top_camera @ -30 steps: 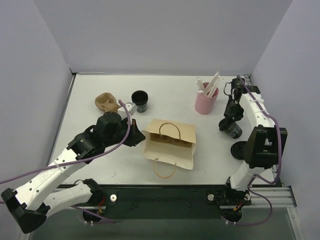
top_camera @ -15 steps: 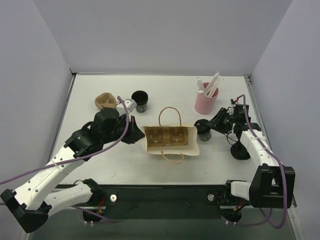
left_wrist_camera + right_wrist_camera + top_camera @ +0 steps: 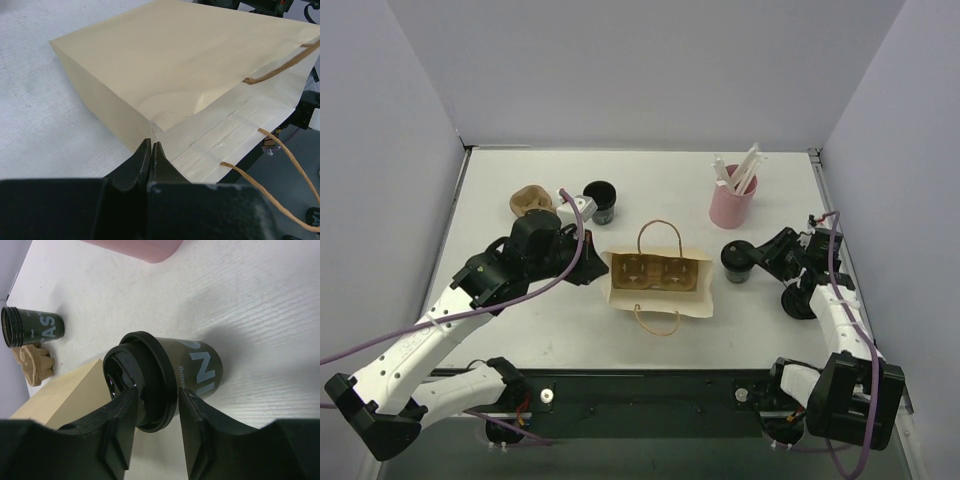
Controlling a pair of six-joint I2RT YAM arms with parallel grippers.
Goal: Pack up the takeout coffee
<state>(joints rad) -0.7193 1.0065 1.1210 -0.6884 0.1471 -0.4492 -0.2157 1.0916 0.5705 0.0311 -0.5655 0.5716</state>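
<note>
A tan paper bag (image 3: 658,278) with rope handles lies open-side up at the table's middle, with a cup carrier showing inside it. My left gripper (image 3: 597,268) is shut on the bag's left edge; in the left wrist view the closed fingertips (image 3: 151,146) pinch the paper of the bag (image 3: 175,75). A dark lidded coffee cup (image 3: 736,260) stands just right of the bag. My right gripper (image 3: 757,258) is opening around its black lid, with the fingers on either side of the cup (image 3: 170,375). A second dark cup (image 3: 600,201) with no lid stands behind the bag.
A pink holder (image 3: 732,203) with white straws stands at the back right. A brown cardboard carrier piece (image 3: 528,201) lies at the back left by the open cup. A black lid (image 3: 798,301) lies under the right arm near the table's right edge.
My right gripper has carried the lidded cup from the far right to just beside the bag's right end. The left gripper has turned the bag squarer and kept its hold.
</note>
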